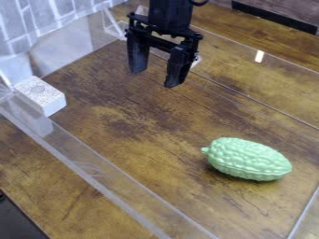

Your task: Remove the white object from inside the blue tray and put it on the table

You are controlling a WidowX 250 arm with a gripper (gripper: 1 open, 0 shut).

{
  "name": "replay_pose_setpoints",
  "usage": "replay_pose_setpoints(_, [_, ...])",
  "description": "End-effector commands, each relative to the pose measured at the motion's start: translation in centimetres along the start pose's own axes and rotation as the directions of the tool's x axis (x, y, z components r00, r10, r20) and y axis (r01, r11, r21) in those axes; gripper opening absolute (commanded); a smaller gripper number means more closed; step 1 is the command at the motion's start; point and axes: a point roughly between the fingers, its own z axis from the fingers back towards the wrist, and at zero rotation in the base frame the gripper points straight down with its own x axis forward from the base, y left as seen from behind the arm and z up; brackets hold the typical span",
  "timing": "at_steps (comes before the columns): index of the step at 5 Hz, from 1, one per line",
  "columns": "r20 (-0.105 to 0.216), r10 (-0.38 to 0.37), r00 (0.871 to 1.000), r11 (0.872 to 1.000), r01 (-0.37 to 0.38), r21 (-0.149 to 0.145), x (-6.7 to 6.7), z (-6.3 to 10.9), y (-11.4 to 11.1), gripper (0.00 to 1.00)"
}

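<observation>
Now spread wide and empty, black fingers [140, 56] of the gripper [159, 67] pointing down over the table [137, 121] near its far edge, white object [39, 94] off at the left edge, green fruit [248, 159] near the right.

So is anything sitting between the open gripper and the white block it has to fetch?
Nothing visible blocks the way. The gripper hangs open over bare table, and the white object lies off to its left near the clear plastic panel. The green fruit lies to the lower right, away from that line.
</observation>
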Motion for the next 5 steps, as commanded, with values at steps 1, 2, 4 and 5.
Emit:
replay_pose_setpoints(1, [0.056,0.014,0.998,1.000,-0.015,0.006,0.7,1.6,1.0,1.00])
replay_pose_setpoints(2, [0.050,0.011,0.999,1.000,-0.011,0.006,0.8,1.3,1.2,1.00])
replay_pose_setpoints(4, [0.069,0.001,0.998,1.000,-0.002,0.015,1.6,1.7,2.0,1.00])
replay_pose_setpoints(5, [0.074,-0.011,0.997,1.000,0.009,0.026,1.9,1.9,2.8,1.00])
